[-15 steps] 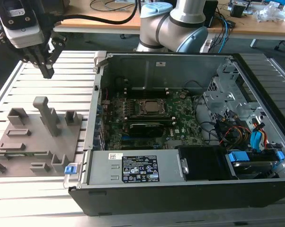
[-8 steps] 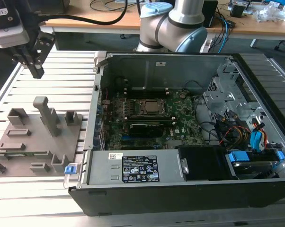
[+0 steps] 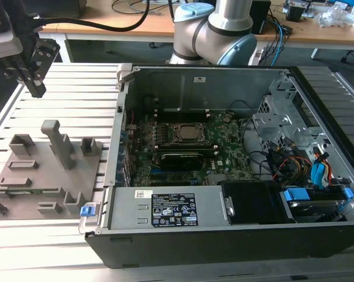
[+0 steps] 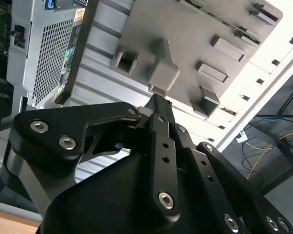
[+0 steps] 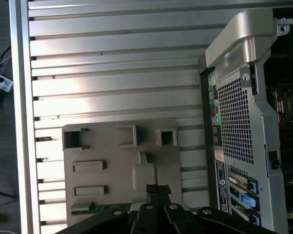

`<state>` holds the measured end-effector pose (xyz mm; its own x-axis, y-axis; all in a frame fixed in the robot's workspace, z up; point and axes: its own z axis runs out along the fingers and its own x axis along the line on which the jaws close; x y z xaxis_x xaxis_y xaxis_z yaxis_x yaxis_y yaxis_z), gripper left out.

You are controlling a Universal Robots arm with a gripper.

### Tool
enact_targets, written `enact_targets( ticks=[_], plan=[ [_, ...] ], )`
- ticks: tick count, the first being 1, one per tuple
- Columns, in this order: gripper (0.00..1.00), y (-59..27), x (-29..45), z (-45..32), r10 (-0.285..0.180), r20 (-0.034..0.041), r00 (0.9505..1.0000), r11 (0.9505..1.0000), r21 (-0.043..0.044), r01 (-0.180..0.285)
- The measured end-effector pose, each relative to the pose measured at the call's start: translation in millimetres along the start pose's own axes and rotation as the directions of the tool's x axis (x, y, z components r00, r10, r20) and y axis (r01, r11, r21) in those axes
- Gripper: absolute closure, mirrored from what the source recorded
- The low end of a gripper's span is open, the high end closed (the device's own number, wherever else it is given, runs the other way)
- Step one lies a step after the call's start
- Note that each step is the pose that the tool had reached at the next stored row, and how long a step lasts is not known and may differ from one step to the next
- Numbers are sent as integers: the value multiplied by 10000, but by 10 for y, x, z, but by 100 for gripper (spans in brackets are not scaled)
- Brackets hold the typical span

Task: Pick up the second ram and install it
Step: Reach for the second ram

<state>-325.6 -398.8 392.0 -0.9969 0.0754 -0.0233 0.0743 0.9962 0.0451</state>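
Black gripper (image 3: 37, 90) is hanging in the air above the slatted metal table (image 3: 59, 252), at the exterior view's left, well apart from the open computer case (image 3: 224, 249). Its fingertips are pressing together with no gap showing between them, and nothing is sitting in their grasp; in both wrist views the closed tips (image 4: 158, 100) (image 5: 157, 189) are pointing down toward the grey parts fixture (image 3: 47, 179), lining up over its tall upright post (image 4: 163, 73) without touching it. The second ram (image 5: 94, 208) is resting in the fixture, showing as a thin green strip along one edge of the grey block in the first wrist view, and as a narrow green line (image 4: 219, 19) running along the far side of the fixture in the second wrist view. The gripper is not touching the stick. Inside the case, the green motherboard (image 3: 224, 155) is lying flat and exposed, with the robot arm's base (image 3: 215, 32) standing behind the case.
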Motion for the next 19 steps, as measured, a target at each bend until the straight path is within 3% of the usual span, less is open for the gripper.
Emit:
enact_targets(
  ticks=[11,12,13,14,16,19],
  plan=[
    [89,-14,176,-2,-1,0,10000,10000,0,1],
    [89,-13,178,-3,4,-126,9999,10000,25,-3],
    [89,-13,178,-2,13,-424,9991,10000,99,-8],
    [89,-14,179,-1,-107,-475,9988,9999,100,112],
    [89,-17,214,4,-489,-492,9976,9988,74,493],
    [89,-103,279,-1,-495,-487,9976,9987,70,499]
  ],
)
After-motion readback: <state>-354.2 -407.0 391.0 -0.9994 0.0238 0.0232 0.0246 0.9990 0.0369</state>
